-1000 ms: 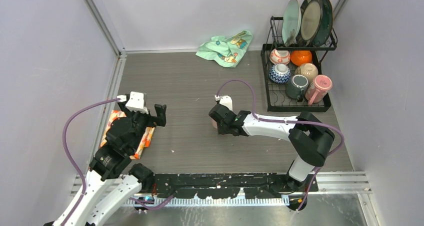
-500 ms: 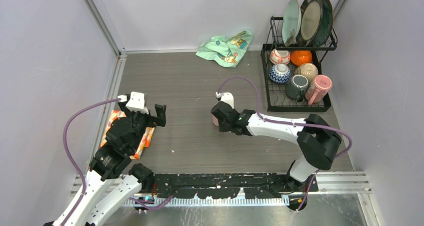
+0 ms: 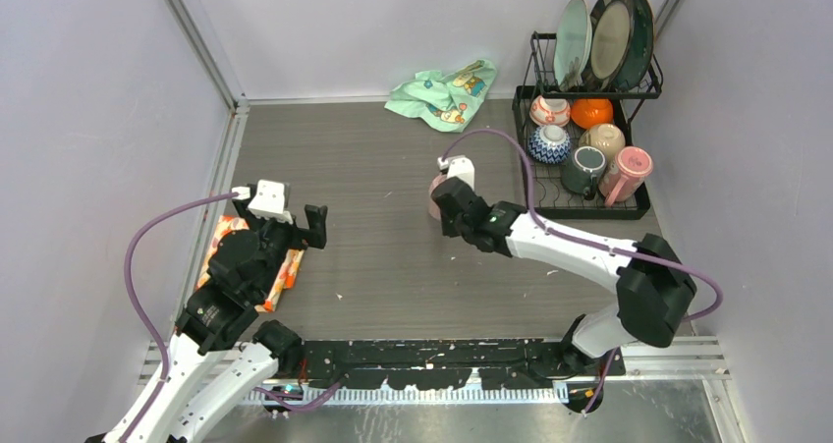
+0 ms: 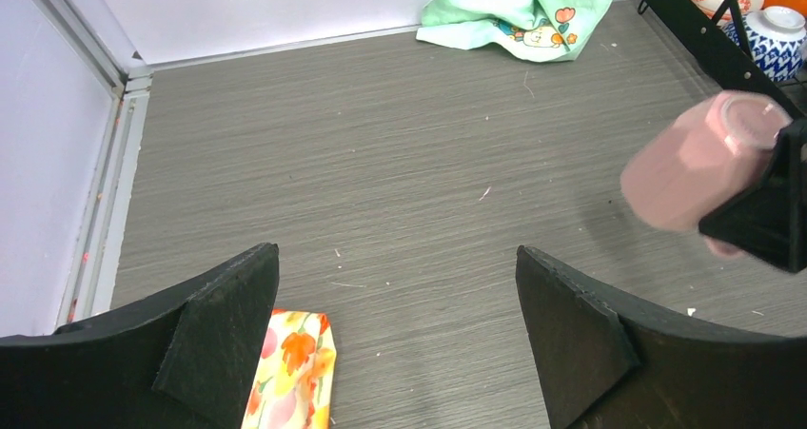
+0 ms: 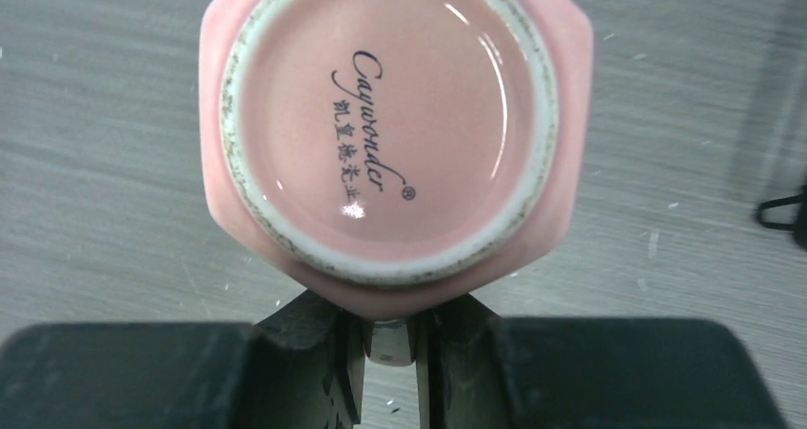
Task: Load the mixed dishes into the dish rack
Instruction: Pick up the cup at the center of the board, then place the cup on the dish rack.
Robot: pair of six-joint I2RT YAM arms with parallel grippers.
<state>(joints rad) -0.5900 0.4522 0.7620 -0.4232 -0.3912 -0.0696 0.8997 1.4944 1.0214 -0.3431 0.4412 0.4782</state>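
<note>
My right gripper [image 3: 447,201] is shut on a pink cup [image 3: 435,195], held tipped on its side above the table, left of the dish rack [image 3: 587,213]. In the right wrist view the cup's base [image 5: 390,115] faces the camera and the jaws [image 5: 388,329] pinch a part of it below. The cup also shows in the left wrist view [image 4: 699,158]. Three plates [image 3: 609,35] stand in the rack's upper shelf. Bowls [image 3: 549,143], a dark green cup [image 3: 583,170] and another pink cup [image 3: 626,173] sit in the lower basket. My left gripper [image 3: 290,229] is open and empty [image 4: 395,296].
A mint-green cartoon-print cloth [image 3: 442,91] lies at the back by the wall, left of the rack. An orange floral cloth [image 3: 285,276] lies under my left arm [image 4: 290,372]. Walls close in the table on the left, back and right.
My right gripper has carried the pink cup up and to the right, closer to the rack. The left arm has not moved.
</note>
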